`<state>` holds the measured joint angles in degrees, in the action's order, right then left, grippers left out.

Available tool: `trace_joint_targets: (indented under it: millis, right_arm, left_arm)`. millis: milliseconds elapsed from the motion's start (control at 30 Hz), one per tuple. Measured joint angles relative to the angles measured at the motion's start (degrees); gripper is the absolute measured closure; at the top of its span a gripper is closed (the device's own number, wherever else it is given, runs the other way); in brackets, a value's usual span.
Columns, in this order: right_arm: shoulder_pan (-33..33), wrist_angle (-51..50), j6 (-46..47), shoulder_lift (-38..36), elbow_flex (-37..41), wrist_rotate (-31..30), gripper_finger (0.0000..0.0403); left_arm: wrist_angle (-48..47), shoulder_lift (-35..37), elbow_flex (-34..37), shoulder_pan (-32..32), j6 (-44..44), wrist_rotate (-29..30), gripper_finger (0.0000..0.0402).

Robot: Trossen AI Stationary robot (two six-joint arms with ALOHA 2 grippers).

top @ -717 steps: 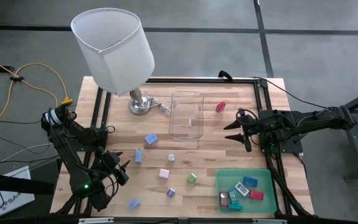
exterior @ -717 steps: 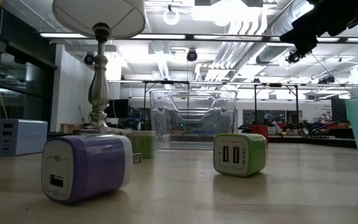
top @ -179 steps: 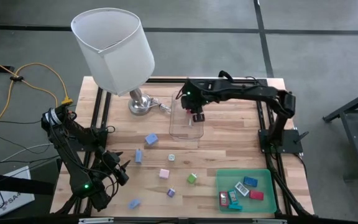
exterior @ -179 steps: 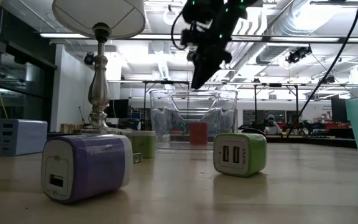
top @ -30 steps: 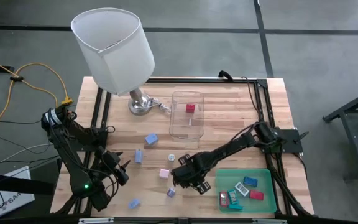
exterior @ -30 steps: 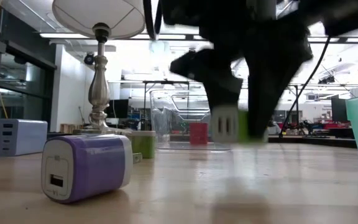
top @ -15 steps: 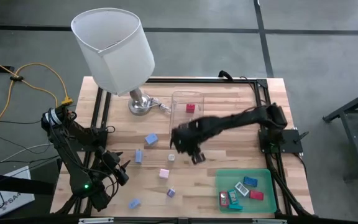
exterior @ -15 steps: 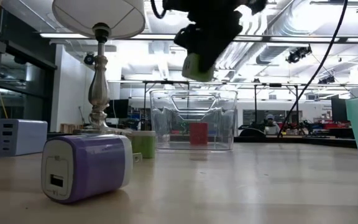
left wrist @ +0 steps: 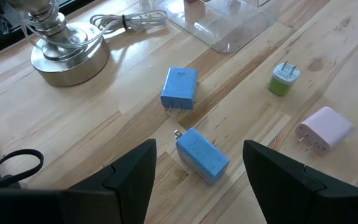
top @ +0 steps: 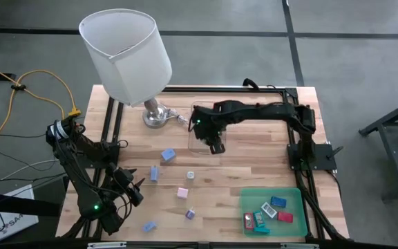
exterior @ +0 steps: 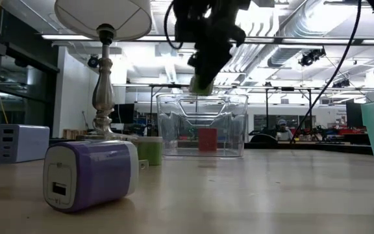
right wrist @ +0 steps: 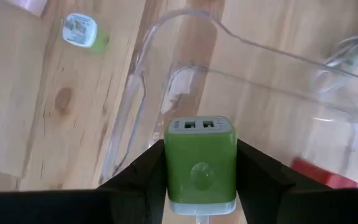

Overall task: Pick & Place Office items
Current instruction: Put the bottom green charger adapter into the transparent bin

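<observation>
My right gripper (top: pixel 215 144) is shut on a green cube (right wrist: pixel 201 160) with two ports, over the near end of the clear plastic box (top: pixel 208 128). The low view shows the cube (exterior: pixel 202 83) just above the box rim. A red piece (exterior: pixel 206 139) lies on the box floor. Blue (top: pixel 167 155), light blue (top: pixel 153 173), pink (top: pixel 182 193) and purple (top: pixel 190 214) pieces lie on the table. Several more lie in the green tray (top: pixel 297 207). My left gripper (top: pixel 126 187) waits open at the near left. My right gripper pinches the green cube by its two opposite side faces (right wrist: pixel 169 163), one finger (right wrist: pixel 140 180) on each. The fingers come from above, pointing down. The cube is lifted clear and hangs between them, with its port face (right wrist: pixel 201 126) turned away from the wrist.
A lamp stands at the far left, its base (top: pixel 156 116) and cord beside the box and its wide shade (top: pixel 124 48) above. A small green plug (top: pixel 191 175) lies near the box's near end. A light blue piece (top: pixel 148 225) lies by the near edge.
My right gripper has carried the green cube from low over the near middle of the table, up and toward the far edge, until it stands over the clear box. The cube has stayed in the shut fingers, lifted clear. The red piece has gone from the table into the box; the other pieces have not moved.
</observation>
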<state>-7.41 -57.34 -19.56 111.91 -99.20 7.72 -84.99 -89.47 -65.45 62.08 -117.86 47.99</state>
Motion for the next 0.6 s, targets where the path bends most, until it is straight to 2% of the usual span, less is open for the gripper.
trace_joint_targets:
  millis: [333, 600]
  right_arm:
    - [-1.8, 1.9, -0.7, 4.0, 0.4, 1.0, 0.0257]
    - [-1.8, 9.6, 0.7, 4.4, 8.6, 1.3, 0.0257]
  left_arm:
    - [0.0, 0.0, 0.0, 0.0, 0.0, 0.0, 0.0170]
    - [0.0, 0.0, 0.0, 0.0, 0.0, 0.0, 0.0170]
